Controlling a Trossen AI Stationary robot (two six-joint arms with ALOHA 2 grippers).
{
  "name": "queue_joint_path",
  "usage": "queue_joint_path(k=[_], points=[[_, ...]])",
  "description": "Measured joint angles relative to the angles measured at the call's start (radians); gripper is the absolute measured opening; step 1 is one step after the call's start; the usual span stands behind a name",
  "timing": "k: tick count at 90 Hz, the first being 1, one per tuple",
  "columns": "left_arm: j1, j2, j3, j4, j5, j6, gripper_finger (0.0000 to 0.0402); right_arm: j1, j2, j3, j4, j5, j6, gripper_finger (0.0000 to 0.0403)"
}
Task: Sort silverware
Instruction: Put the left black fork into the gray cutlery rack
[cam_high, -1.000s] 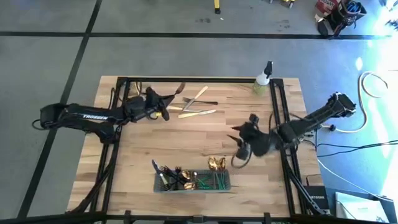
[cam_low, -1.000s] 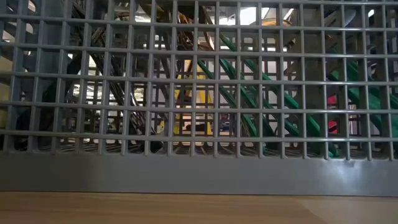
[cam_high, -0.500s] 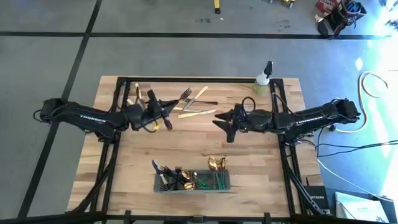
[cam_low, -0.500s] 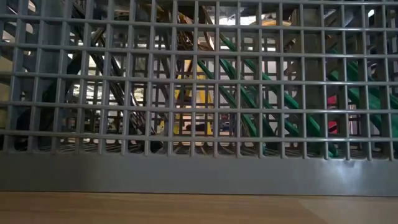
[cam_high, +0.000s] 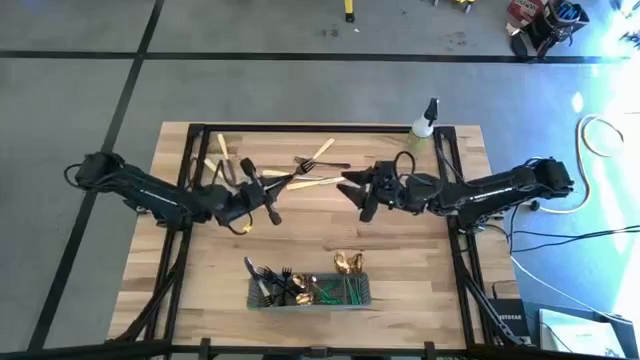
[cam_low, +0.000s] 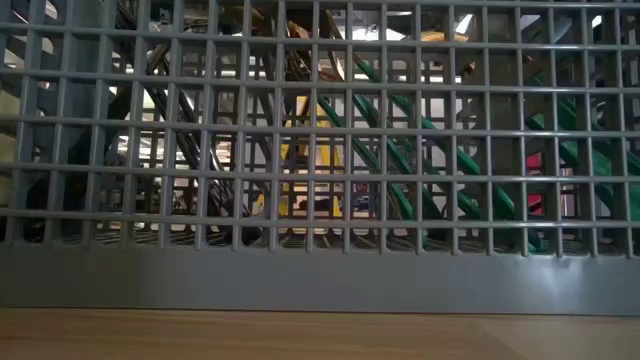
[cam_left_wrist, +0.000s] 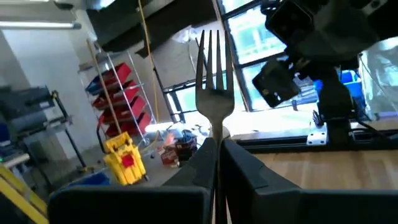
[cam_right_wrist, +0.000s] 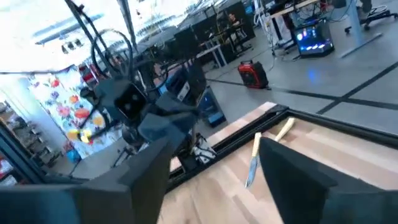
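Observation:
My left gripper (cam_high: 262, 195) is over the table's left middle, shut on a silver fork (cam_left_wrist: 214, 74) whose tines stick out past the fingertips. My right gripper (cam_high: 352, 192) hovers open over the table's middle, facing the left one, with nothing between its fingers. Loose silverware lies flat at the far middle (cam_high: 315, 165) and far left (cam_high: 220, 150); the right wrist view shows a cream-handled knife (cam_right_wrist: 254, 158) among it. The grey mesh caddy (cam_high: 310, 292) at the near edge holds forks, gold spoons and green-handled pieces. My left gripper pinches the fork's handle just below the neck (cam_left_wrist: 216, 134) between its two fingers. The fingers lie along the fork, which runs on past their tips toward the table's right. The fork is lifted clear of the table, tines leading.
A small spray bottle (cam_high: 425, 125) stands at the far right corner. A black frame (cam_high: 300, 127) rims the wooden tabletop. The caddy's mesh wall (cam_low: 320, 150) fills the low view. Bare wood lies between the grippers and the caddy.
My left gripper has come from the far silverware pile toward the near edge, carrying the fork lifted clear. My right gripper has swung from the near right toward the far edge and the table's middle, ending level and facing the left gripper.

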Motion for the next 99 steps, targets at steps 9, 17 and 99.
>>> queue_joint_path(k=[9, 17, 99], points=[[-0.014, 0.029, 0.021, 0.014, 0.0, 0.048, 0.0003, 0.0, 0.066, 0.035, 0.01, 0.015, -0.002, 0.0268], [-0.026, 0.051, 0.038, 0.024, -0.002, 0.095, 0.0003, 0.0, 0.123, 0.074, 0.028, 0.032, -0.022, 0.0281], [-0.088, 0.121, 0.09, 0.053, -0.03, 0.217, 0.0003, -0.008, 0.238, 0.214, 0.043, 0.037, -0.096, 0.0271]])
